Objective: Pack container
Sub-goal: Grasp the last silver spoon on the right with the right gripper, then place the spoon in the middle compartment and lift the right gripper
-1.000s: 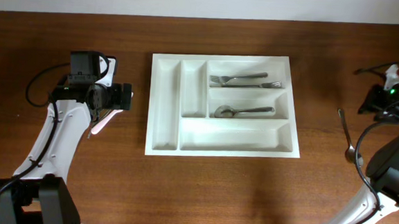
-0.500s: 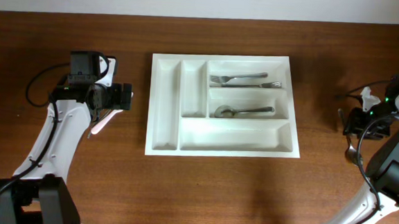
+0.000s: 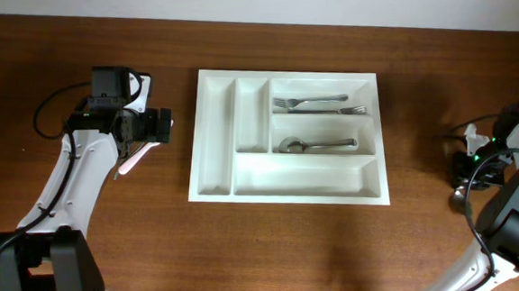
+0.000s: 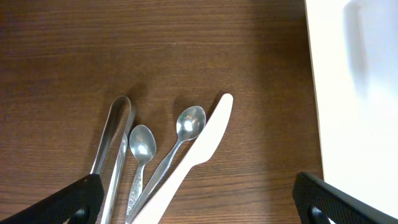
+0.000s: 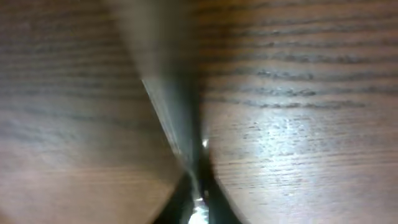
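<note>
The white five-compartment container [image 3: 212, 183] lies mid-table. It holds two forks [image 3: 316, 104] in the top long slot and a spoon [image 3: 318, 145] in the middle one. My left gripper [image 3: 152, 125] is open, hovering left of the container over loose cutlery: metal tongs [image 4: 112, 143], two spoons [image 4: 142, 146] [image 4: 186, 127] and a white plastic knife [image 4: 202, 146]. My right gripper [image 3: 468, 169] is down at the table near the right edge. Its fingers are closed around a thin metal utensil [image 5: 177, 118], which is blurred in the right wrist view.
The container's edge [image 4: 348, 93] shows at the right of the left wrist view. Cables trail behind both arms. The utensil's bowl end [image 3: 456, 197] pokes out below my right gripper.
My right arm has swung in from the far right edge and dropped onto the metal utensil. My left arm has not moved.
</note>
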You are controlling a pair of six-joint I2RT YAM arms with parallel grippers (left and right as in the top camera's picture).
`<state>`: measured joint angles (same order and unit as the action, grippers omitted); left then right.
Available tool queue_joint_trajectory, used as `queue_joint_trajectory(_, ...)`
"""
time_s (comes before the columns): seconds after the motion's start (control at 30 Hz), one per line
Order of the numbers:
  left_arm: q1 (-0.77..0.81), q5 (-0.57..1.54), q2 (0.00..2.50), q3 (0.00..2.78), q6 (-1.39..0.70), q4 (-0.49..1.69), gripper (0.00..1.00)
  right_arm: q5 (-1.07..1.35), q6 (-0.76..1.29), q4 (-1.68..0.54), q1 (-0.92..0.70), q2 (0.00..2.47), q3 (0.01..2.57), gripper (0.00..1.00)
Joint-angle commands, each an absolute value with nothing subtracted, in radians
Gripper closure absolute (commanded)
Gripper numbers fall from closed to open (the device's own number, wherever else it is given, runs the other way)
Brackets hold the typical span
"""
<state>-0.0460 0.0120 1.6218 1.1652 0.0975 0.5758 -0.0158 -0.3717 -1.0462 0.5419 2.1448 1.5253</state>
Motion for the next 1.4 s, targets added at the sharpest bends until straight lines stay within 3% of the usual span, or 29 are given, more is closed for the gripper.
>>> queue_joint_trajectory(0.0, -0.042, 0.02, 1.633, 1.184, 0.107, 0.574, 0.01, -0.086, -0.318, -1.042, 0.544, 2.166, 1.48, 0.96)
queue_joint_trajectory(0.2, -0.042, 0.02, 1.633, 1.184, 0.107, 0.574, 0.01, -0.093, -0.262, -1.108, 0.543, 2.152, 1.573, 0.96)
queue_joint_trajectory(0.53, -0.042, 0.02, 1.633, 1.184, 0.107, 0.574, 0.01, 0.057, -0.252, -1.39, 0.377, 2.06, 2.09, 0.96)
queue_joint_trajectory(0.67, -0.042, 0.02, 1.633, 1.184, 0.107, 0.574, 0.01, 0.146, -0.464, -1.407, 0.205, 2.056, 2.219, 0.96)
queue_joint_trajectory(1.0, -0.042, 0.02, 1.633, 1.184, 0.107, 0.574, 0.01, 0.216, -1.174, -1.525, -0.21, 2.13, 2.188, 0.96)
queue_joint_trajectory(1.37, -0.042, 0.02, 1.633, 1.184, 0.107, 0.574, 0.01, 0.127, -1.249, -1.486, -0.278, 2.301, 2.086, 0.96)
